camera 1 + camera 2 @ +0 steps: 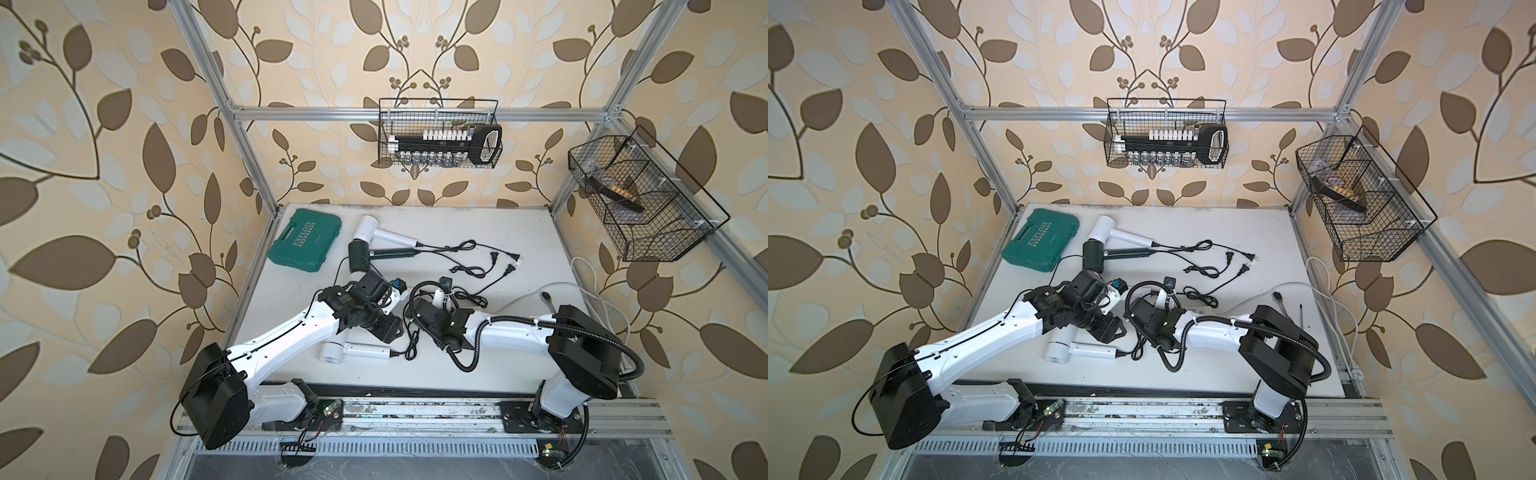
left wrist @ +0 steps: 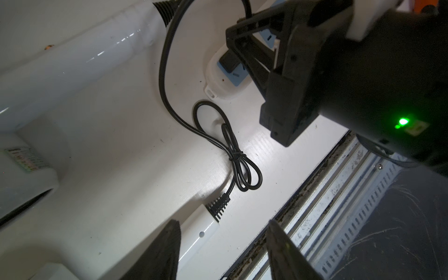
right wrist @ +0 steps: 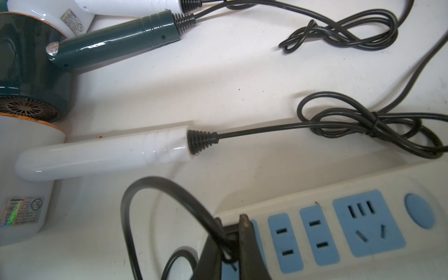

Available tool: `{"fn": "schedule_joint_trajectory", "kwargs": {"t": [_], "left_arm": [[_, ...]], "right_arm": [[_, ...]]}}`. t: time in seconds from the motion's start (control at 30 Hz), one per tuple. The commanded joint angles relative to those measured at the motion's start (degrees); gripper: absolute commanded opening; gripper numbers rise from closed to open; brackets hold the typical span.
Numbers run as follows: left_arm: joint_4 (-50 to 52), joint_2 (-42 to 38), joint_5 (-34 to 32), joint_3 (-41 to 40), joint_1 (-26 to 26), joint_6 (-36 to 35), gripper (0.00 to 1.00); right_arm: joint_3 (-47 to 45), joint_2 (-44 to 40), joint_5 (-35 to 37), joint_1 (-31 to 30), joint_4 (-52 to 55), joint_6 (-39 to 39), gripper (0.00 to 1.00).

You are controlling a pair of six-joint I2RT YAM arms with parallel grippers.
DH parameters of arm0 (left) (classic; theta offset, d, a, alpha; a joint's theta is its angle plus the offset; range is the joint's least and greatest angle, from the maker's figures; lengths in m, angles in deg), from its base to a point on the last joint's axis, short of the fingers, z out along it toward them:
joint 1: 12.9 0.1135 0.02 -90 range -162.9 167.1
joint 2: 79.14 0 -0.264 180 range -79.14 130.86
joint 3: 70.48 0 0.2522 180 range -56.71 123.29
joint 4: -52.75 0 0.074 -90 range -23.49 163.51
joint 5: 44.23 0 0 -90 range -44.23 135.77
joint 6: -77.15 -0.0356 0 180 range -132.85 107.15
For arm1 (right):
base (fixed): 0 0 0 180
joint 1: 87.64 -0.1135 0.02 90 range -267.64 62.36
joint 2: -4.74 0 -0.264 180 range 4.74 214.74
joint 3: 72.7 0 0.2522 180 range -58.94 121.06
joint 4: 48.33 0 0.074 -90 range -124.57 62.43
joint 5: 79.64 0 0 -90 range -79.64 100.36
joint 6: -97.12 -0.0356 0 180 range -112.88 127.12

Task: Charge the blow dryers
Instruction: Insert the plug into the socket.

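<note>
Four blow dryers lie on the white table: a white one (image 1: 368, 226) at the back, a dark green one (image 1: 359, 255) beside it, a white one (image 3: 97, 155) half under my left arm, and a white one (image 1: 332, 351) near the front. Three of their plugs (image 1: 509, 270) lie loose. My right gripper (image 3: 234, 232) is shut on a black plug (image 2: 230, 60) at the end socket of the power strip (image 3: 339, 218). My left gripper (image 2: 224, 242) is open above the front dryer's handle (image 2: 201, 232), holding nothing.
A teal case (image 1: 305, 243) sits at the back left. Wire baskets (image 1: 440, 137) (image 1: 640, 199) hang on the frame. Small tools (image 1: 548, 301) and the strip's white cable (image 1: 582, 286) lie at the right. Cord bundles (image 3: 375, 131) lie beside the strip. The metal rail (image 1: 415, 411) runs along the front.
</note>
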Motion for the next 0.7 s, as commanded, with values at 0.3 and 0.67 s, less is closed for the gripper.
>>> {"fn": "schedule_joint_trajectory", "kwargs": {"t": [0.3,0.67], "left_arm": [[0.15,-3.58,-2.18,-0.46,0.67,0.67,0.61],[-0.05,-4.14,-1.72,0.20,1.05,0.60,0.62]], "right_arm": [[0.22,4.91,-9.97,0.51,10.98,2.09,0.61],[1.49,-1.78,-5.41,0.50,15.27,6.56,0.91]]}}
